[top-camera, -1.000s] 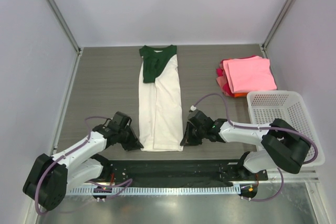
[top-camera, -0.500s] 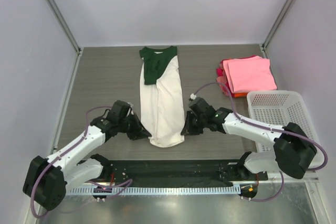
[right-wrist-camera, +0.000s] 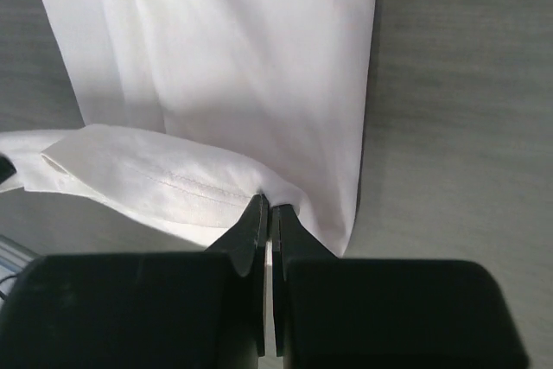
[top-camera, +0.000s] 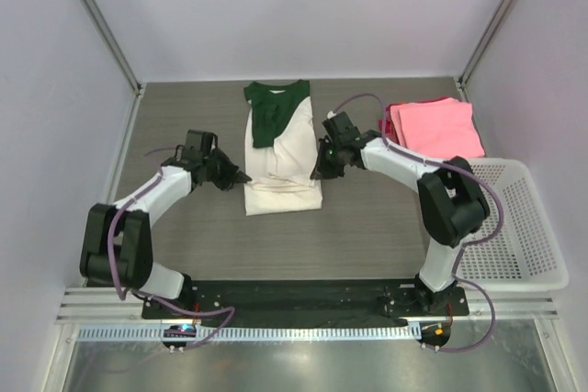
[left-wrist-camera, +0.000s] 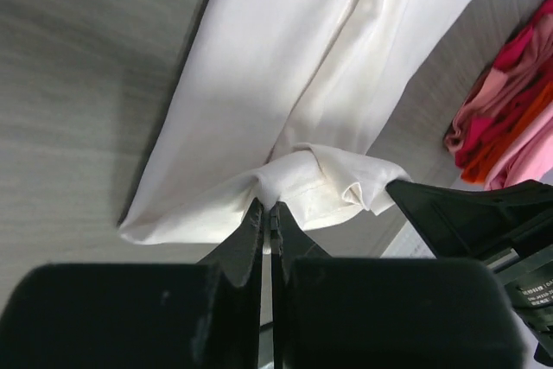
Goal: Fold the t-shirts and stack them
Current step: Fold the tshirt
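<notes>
The cream-white t-shirt (top-camera: 285, 167) with dark green collar and sleeve (top-camera: 269, 112) lies lengthwise at the table's middle, folded into a narrow strip, its bottom hem doubled back toward the collar. My left gripper (top-camera: 241, 175) is shut on the hem's left corner (left-wrist-camera: 285, 181). My right gripper (top-camera: 317, 172) is shut on the hem's right corner (right-wrist-camera: 259, 192). Both hold the hem above the shirt's lower half. The hem sags between them. A stack of folded pink, red and orange t-shirts (top-camera: 432, 130) lies at the back right.
A white plastic mesh basket (top-camera: 501, 218) stands at the right edge, near the front. The folded stack also shows at the right edge of the left wrist view (left-wrist-camera: 510, 118). Grey walls and metal posts close the table at back and sides.
Both grippers have carried the shirt's bottom hem away from the front edge toward the collar, doubling the strip over. The shirt's visible length has shortened by about a third.
</notes>
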Available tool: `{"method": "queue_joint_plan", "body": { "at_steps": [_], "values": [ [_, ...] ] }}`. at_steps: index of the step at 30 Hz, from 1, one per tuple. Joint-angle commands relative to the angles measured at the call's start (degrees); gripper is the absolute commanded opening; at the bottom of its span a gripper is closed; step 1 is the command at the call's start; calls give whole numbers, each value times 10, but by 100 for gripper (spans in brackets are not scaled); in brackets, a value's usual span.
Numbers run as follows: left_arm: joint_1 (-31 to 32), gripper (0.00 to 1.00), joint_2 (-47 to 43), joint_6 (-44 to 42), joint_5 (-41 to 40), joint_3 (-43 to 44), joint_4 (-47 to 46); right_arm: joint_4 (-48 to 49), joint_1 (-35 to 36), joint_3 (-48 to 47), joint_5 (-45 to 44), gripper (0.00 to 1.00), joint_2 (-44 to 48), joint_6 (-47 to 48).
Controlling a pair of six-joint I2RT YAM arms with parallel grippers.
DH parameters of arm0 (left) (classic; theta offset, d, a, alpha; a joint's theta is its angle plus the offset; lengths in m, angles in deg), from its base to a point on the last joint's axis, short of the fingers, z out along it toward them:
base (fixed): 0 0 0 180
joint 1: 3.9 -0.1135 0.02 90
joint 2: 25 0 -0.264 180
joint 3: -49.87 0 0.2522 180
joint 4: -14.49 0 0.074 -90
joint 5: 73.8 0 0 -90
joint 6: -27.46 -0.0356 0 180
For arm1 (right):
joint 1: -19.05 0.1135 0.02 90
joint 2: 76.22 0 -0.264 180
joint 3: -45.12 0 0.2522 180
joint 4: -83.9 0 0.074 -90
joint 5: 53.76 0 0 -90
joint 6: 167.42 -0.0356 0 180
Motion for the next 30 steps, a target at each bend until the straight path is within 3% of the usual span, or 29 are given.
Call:
{"method": "queue_joint_plan", "body": {
  "at_steps": [1,17,19,20,21,22,23,24,26,30],
  "values": [
    [-4,0,59,-5,-40,77,-55,1,-21,-87,19,1,-40,23],
    [-32,0,276,22,-33,292,-73,-8,-94,-332,68,1,-230,8],
    [-48,0,306,29,-16,324,-73,-8,-100,-373,77,2,-263,5],
    [-52,0,311,32,-16,330,-73,-8,-104,-388,84,8,-273,5],
    [-57,8,319,33,-17,339,-75,-9,-106,-416,90,44,-286,8],
    [-58,22,321,26,-20,344,-75,-11,-107,-423,90,59,-294,9],
    [-58,47,322,21,-28,347,-64,-12,-108,-423,88,68,-295,11],
    [-57,71,316,9,-29,347,-46,-12,-108,-406,86,73,-286,17],
    [-56,78,305,-6,-24,324,-39,7,-108,-364,81,73,-244,20],
    [-51,82,243,-35,-35,227,-38,87,-107,-157,75,68,-132,20]
  ]
}}
